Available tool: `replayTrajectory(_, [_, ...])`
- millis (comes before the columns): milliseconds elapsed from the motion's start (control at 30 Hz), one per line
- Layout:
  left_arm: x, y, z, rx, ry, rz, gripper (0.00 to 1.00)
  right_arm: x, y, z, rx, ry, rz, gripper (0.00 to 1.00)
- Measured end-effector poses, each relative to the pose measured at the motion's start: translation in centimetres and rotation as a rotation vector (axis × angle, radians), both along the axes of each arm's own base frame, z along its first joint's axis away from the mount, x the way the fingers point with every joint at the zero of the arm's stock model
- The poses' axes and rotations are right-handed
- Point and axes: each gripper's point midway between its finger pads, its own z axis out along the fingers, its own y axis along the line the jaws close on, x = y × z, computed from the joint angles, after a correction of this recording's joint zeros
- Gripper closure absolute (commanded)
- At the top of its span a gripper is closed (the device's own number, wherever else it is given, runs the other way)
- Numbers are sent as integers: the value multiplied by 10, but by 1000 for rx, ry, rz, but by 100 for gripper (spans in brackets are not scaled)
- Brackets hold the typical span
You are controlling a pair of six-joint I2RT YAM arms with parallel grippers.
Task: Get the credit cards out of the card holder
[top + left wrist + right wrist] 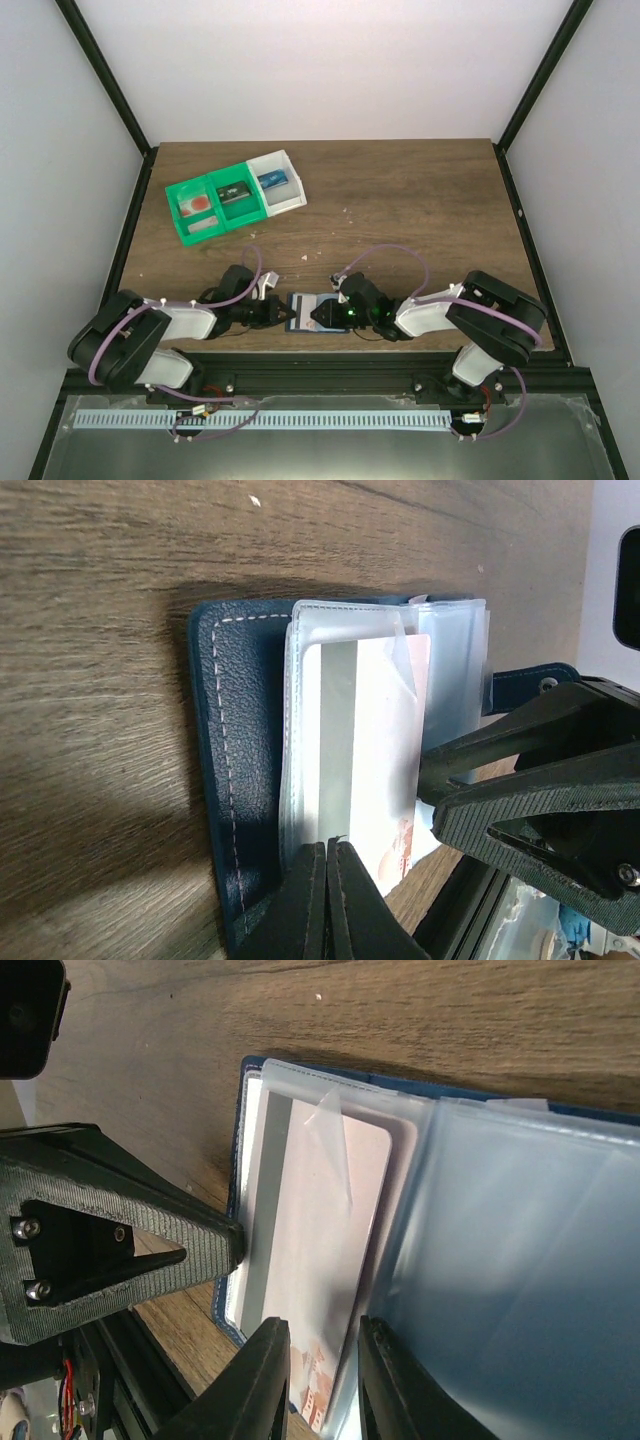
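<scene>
Right fingers (262, 1380) flank credit card (320, 1260) (left fingers (300, 905) closed)

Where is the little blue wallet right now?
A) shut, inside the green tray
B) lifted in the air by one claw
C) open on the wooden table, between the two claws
C: the card holder lies open on the table, its clear sleeves showing, with the left claw and the right claw at opposite sides of it.
</scene>
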Motion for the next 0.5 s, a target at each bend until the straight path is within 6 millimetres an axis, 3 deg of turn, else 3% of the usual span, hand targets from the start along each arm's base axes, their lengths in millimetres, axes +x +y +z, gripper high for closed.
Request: replayTrajectory(500, [-1, 1, -1, -11, -21, 2, 100, 1, 1, 0, 16, 4, -8, 86])
